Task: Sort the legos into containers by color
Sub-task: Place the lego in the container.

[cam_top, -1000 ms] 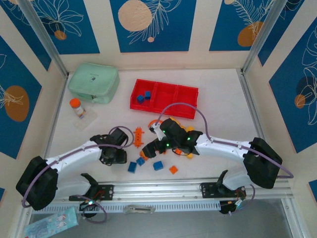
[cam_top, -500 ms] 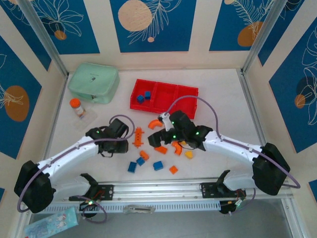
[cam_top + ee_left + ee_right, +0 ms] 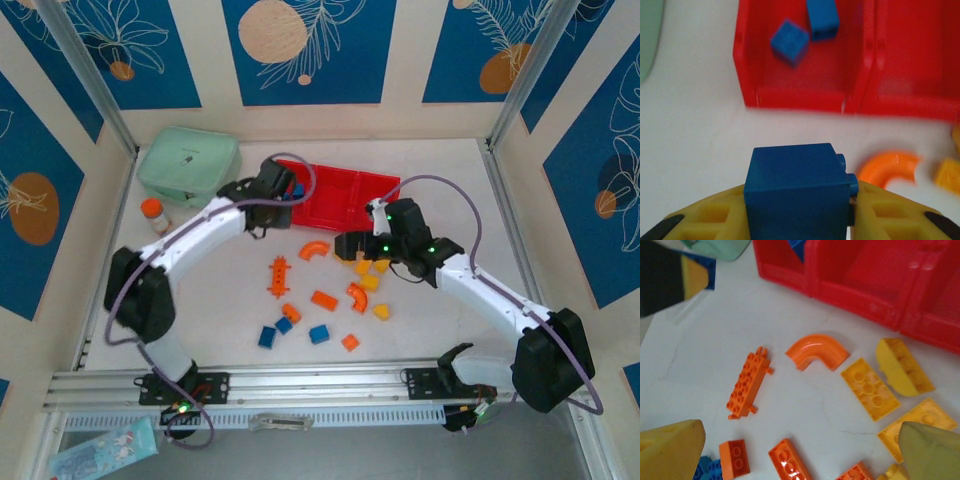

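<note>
Pinching a studded blue cube [image 3: 795,182], left tool [image 3: 799,225] hovers.

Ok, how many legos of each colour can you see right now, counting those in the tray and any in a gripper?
Blue legos: 6 (2 in the red tray, 1 held in the left gripper, 3 on the table)
Orange legos: 6
Yellow legos: 5, by the open right gripper, which may hide more
Total: 17
</note>
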